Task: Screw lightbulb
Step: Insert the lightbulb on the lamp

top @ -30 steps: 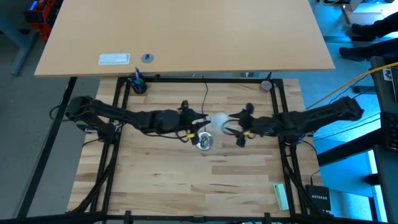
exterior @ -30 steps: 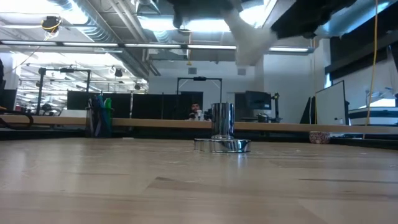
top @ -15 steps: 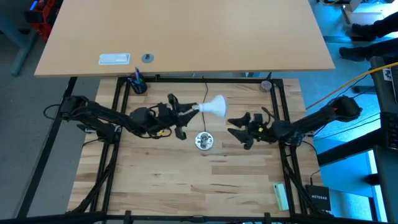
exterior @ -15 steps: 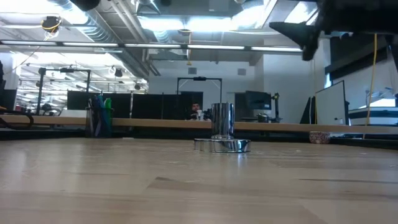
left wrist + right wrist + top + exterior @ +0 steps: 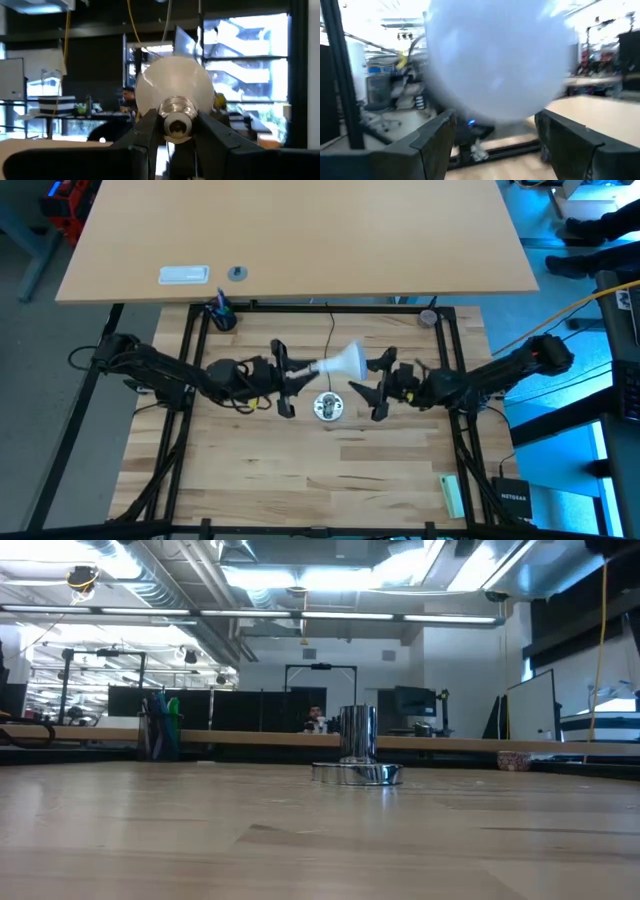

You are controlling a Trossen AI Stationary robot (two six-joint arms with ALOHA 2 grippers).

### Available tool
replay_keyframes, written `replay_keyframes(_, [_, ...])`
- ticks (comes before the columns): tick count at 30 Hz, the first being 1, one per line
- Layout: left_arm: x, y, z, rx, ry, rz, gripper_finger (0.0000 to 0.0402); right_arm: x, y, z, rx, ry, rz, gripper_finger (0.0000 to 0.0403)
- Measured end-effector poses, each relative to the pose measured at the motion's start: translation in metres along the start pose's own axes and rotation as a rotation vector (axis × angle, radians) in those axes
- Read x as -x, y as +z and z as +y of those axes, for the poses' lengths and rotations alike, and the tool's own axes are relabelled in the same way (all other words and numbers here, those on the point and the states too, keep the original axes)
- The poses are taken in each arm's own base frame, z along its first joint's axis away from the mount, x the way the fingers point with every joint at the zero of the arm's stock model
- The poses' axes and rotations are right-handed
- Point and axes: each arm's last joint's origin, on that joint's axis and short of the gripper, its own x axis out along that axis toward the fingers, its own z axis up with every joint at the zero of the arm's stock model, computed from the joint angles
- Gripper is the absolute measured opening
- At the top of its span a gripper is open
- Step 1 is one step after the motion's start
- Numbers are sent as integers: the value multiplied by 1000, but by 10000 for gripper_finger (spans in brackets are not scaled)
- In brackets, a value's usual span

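White frosted lightbulb (image 5: 345,362) held in the air, lying sideways, above and just behind the chrome socket (image 5: 328,407). Left hand (image 5: 295,368) clamped on the screw base; right hand (image 5: 372,383) spread wide around the globe end, gripping nothing. Best next: turn base downward, centre it over the socket, thread gently. Socket cord (image 5: 331,330) trails rearward; wooden surface (image 5: 330,470) near it otherwise bare.

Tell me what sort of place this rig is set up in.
Probably an open-plan lab or workshop office. The low view shows exposed ceiling ducts and strip lights, long desks with dark monitors, and a rolling whiteboard behind the pale butcher-block wooden table.
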Motion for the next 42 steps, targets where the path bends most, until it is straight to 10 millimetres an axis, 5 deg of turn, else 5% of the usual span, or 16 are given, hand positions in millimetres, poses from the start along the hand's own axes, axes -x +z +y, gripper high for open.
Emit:
replay_keyframes(7, [-4, -15, 5, 11, 10, 89, 87, -10, 23, 3, 83, -16, 71, 276])
replay_keyframes(16, [-9, -36, 8, 33, 5, 146, 87, -17, 27, 6, 121, 11, 85, 276])
replay_keyframes(25, [-18, -42, 9, 4, 21, 185, 87, -39, 10, -1, 100, 77, 23, 276])
replay_keyframes(42, [-16, -44, 7, -35, -7, 230, 87, -45, 1, 0, 106, 158, 15, 269])
